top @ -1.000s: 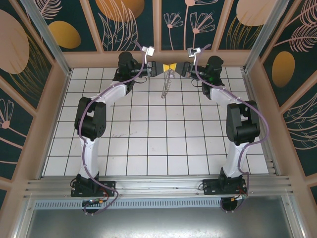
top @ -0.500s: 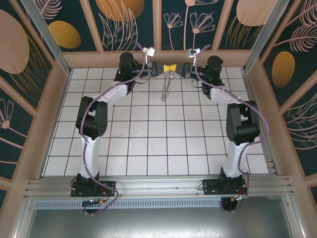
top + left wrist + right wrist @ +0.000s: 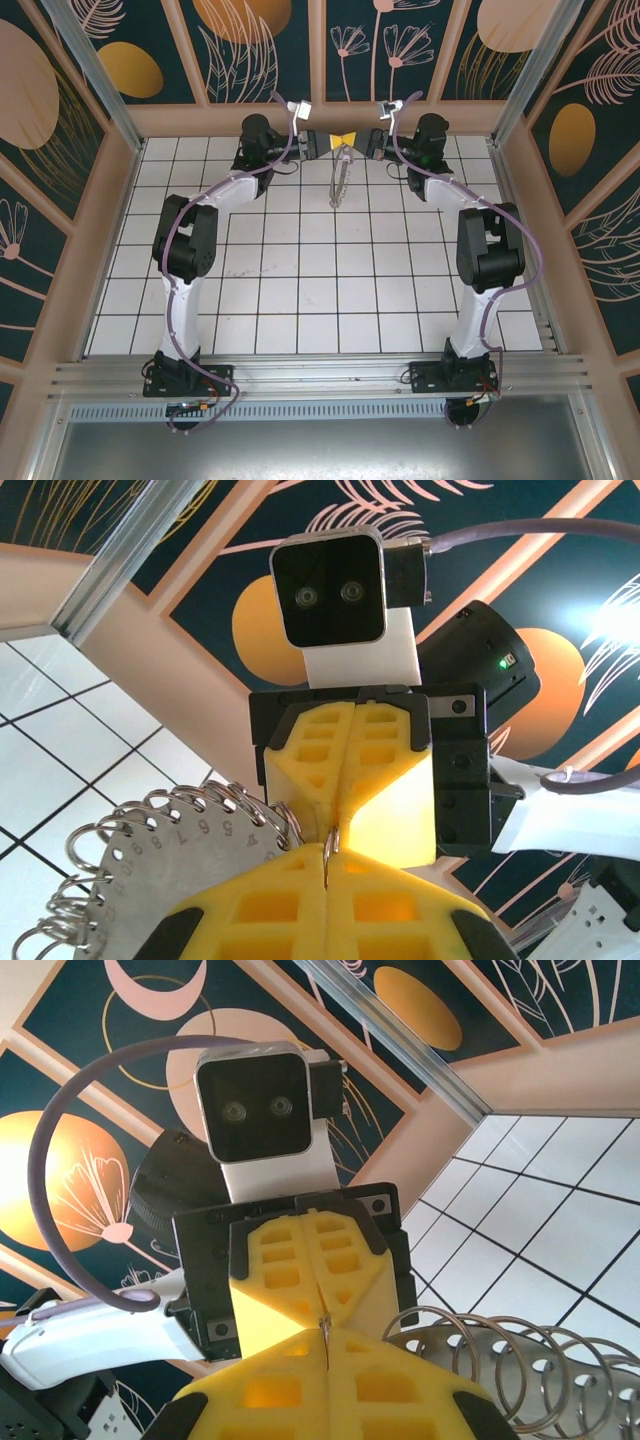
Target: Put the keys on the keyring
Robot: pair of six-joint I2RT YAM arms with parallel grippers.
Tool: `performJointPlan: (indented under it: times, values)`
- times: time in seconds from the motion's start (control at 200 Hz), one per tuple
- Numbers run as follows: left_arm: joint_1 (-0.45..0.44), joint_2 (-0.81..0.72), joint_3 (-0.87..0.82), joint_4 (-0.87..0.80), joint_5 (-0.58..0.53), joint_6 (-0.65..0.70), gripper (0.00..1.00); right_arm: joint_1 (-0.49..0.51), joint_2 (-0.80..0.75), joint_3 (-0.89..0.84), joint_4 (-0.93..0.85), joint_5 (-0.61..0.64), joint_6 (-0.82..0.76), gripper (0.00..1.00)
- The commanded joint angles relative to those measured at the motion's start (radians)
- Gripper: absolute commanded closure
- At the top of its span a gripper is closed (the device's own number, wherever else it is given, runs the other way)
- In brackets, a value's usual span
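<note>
My left gripper point(image 3: 337, 137) and right gripper point(image 3: 352, 137) meet tip to tip above the back of the table. Both are shut on the same thin metal keyring point(image 3: 328, 842), pinched edge-on between their yellow fingers. In the left wrist view my left gripper point(image 3: 327, 852) is at the bottom and the right gripper point(image 3: 345, 805) faces it. The right wrist view shows the right gripper point(image 3: 327, 1340) below, the left gripper point(image 3: 318, 1295) opposite, and the keyring point(image 3: 325, 1326) between them. A grey metal plate point(image 3: 150, 865) with numbered holes and several split rings hangs from it. The keys are out of view.
The plate with its rings point(image 3: 338, 182) dangles below the grippers over the white tiled floor point(image 3: 320, 290). The wooden back wall point(image 3: 320, 118) stands close behind the grippers. Side walls point(image 3: 110, 210) fence in the table.
The left gripper has shut the last bit onto the keyring. The left arm has shifted slightly, and the hanging plate has swung a little.
</note>
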Motion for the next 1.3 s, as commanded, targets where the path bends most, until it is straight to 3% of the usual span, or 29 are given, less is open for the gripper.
performJointPlan:
  times: [0.0, 0.34, 0.561, 0.831, 1.296]
  values:
    - [-0.021, -0.064, -0.048, 0.12, -0.023, -0.028, 1.0, 0.005, -0.05, -0.02, 0.051, 0.021, 0.013, 0.96]
    - [-0.024, -0.133, -0.147, 0.231, -0.05, -0.078, 1.0, -0.029, -0.197, -0.157, 0.134, 0.094, 0.045, 0.65]
    - [-0.024, -0.161, -0.18, 0.28, -0.059, -0.116, 1.0, -0.048, -0.288, -0.265, 0.09, 0.142, -0.019, 0.61]
    - [-0.028, -0.188, -0.188, 0.293, -0.057, -0.139, 1.0, -0.028, -0.313, -0.35, 0.097, 0.111, -0.097, 0.54]
    - [-0.039, -0.185, -0.175, 0.276, -0.035, -0.144, 1.0, 0.027, -0.264, -0.293, 0.062, 0.082, -0.178, 0.44]
